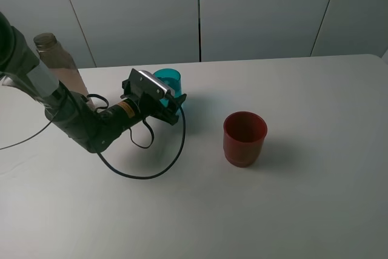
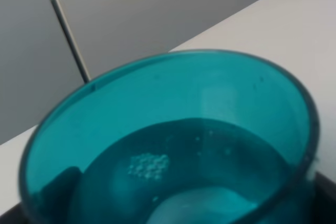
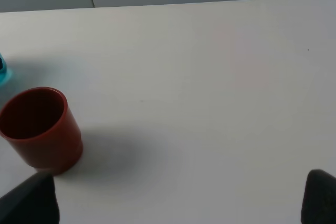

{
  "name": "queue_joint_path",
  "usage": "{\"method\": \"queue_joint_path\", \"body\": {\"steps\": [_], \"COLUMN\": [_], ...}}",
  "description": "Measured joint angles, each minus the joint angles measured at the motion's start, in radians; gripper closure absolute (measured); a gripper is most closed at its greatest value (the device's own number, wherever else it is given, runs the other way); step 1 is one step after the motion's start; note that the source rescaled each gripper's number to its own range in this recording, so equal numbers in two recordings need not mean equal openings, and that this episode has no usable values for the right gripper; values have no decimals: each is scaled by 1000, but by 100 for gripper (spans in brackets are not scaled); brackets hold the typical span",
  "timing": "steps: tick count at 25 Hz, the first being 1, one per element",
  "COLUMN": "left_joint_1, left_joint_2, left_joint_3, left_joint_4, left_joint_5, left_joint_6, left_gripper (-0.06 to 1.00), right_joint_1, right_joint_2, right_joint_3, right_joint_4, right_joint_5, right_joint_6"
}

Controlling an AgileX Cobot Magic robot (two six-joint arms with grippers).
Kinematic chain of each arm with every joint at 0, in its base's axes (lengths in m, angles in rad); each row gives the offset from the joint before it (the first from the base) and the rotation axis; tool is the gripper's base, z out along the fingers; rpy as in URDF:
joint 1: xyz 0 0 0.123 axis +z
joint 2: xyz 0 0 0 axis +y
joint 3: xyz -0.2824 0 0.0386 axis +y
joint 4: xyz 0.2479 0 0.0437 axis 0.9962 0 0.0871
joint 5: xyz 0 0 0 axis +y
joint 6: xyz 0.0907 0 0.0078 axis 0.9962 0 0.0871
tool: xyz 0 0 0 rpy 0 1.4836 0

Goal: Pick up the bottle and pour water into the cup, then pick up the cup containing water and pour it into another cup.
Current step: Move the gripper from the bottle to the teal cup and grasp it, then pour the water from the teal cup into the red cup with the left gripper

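The teal cup (image 1: pixel 168 79) stands at the back left of the table, between the fingers of my left gripper (image 1: pixel 171 100), which is closed on its lower body. In the left wrist view the cup (image 2: pixel 173 103) fills the frame and holds water with small bubbles; a dark finger (image 2: pixel 324 195) shows beside its wall. The smoky bottle (image 1: pixel 59 60) stands upright at the far left, partly behind my left arm. The red cup (image 1: pixel 244 137) stands empty at mid-table, right of the teal cup, and shows in the right wrist view (image 3: pixel 41 129). My right gripper (image 3: pixel 173 203) is open and empty, well away from the red cup.
A black cable (image 1: pixel 145 168) loops on the white table (image 1: pixel 303 210) in front of my left arm. Grey wall panels (image 1: pixel 260 10) stand behind the table's far edge. A sliver of the teal cup (image 3: pixel 2 71) shows in the right wrist view.
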State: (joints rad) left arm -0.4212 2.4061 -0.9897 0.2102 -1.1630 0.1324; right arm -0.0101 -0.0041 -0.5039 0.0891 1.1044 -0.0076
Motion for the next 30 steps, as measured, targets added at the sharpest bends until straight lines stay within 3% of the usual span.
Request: {"method": "queue_joint_path", "body": {"steps": [22, 23, 25, 26, 30], "left_joint_1": [0, 0, 0, 0, 0], "left_joint_2": [81, 81, 81, 82, 82], "left_joint_3": [-83, -83, -83, -83, -83], "left_joint_4": [46, 48, 48, 52, 55], "left_joint_5": [-30, -30, -31, -31, -29], "left_joint_6": [-19, -21, -21, -21, -21], "left_gripper": [3, 13, 68, 88, 87], "right_joint_1": [0, 0, 0, 0, 0], "right_joint_2": [0, 0, 0, 0, 0], "right_joint_3": [0, 0, 0, 0, 0], "right_joint_4": [0, 0, 0, 0, 0], "right_joint_5": [0, 0, 0, 0, 0], "right_joint_6": [0, 0, 0, 0, 0]}}
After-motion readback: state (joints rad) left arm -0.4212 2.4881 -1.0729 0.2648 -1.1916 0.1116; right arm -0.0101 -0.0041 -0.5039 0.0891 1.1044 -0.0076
